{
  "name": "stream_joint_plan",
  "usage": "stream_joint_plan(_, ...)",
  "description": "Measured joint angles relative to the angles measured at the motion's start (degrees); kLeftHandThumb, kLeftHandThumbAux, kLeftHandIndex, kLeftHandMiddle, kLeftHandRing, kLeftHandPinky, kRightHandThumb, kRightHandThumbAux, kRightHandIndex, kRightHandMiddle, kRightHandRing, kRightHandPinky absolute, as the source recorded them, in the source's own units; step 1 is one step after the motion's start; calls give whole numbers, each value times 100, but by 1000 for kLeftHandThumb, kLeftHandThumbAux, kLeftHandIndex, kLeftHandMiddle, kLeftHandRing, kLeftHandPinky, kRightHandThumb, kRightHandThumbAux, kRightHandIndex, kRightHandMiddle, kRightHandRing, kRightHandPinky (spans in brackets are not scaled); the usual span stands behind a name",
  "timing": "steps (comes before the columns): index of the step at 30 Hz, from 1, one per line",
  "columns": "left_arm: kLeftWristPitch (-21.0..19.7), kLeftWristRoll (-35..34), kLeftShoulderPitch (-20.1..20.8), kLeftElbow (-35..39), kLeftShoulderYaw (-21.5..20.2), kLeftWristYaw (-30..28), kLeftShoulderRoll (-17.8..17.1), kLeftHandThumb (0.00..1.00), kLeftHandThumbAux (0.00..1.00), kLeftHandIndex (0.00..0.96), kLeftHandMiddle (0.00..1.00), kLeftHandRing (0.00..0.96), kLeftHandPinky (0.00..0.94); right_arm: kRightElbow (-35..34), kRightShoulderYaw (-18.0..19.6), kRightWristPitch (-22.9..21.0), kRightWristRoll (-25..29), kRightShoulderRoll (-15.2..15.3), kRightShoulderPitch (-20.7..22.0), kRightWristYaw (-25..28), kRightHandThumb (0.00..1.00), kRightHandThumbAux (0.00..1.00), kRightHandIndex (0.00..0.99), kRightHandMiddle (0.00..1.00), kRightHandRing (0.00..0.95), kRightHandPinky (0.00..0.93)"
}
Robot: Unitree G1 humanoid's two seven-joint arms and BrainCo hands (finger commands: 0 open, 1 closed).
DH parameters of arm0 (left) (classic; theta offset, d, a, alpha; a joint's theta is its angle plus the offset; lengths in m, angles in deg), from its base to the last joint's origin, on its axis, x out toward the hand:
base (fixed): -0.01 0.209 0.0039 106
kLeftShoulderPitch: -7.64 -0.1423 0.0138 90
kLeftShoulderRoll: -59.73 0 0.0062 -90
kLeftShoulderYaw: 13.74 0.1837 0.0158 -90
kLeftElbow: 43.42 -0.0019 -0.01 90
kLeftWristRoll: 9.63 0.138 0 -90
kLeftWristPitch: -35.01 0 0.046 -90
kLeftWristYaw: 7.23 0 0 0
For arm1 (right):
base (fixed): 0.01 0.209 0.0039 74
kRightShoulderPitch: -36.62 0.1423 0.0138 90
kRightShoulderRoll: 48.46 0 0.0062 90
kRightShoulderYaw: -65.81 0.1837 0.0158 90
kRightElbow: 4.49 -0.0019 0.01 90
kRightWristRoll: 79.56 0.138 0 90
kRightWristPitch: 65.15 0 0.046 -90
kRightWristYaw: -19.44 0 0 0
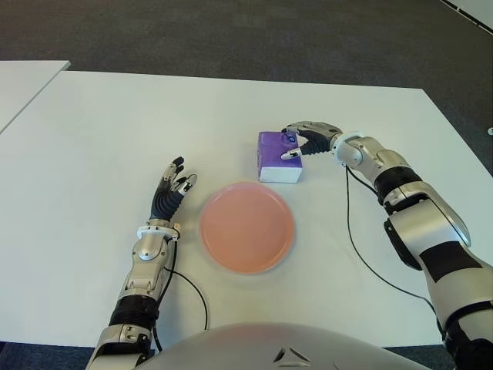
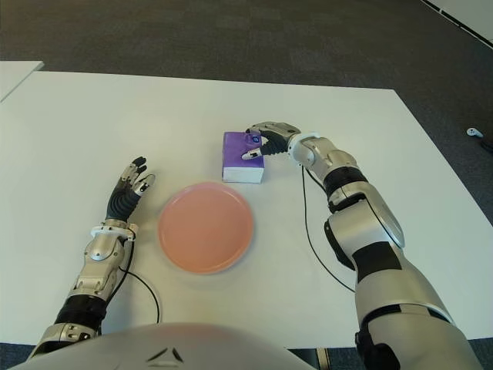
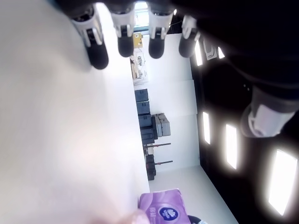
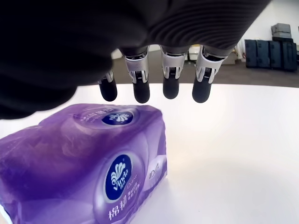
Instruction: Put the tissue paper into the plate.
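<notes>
The tissue pack [image 1: 279,156] is sat on the table [image 1: 100,131] just behind the plate [image 1: 246,227], not lifted yet. The right hand [image 1: 302,141] is draped over its right end, fingers [image 4: 170,88] spread, nothing gripped (the thumb should be tucked under first). The left hand [image 1: 171,187] is left open beside the plate.

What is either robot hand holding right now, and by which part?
Nothing is held. The right robot hand hovers open over the tissue pack, fingers not closed on it. The left robot hand is open, left of the plate.
</notes>
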Motion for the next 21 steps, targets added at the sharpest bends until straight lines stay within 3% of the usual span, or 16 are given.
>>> stream_joint_plan(21,0,35,15,-21,1,45,2,199,508,0,0,0,0,-96,136,139,127,-23,-1,-83,352,239,0,0,0,0)
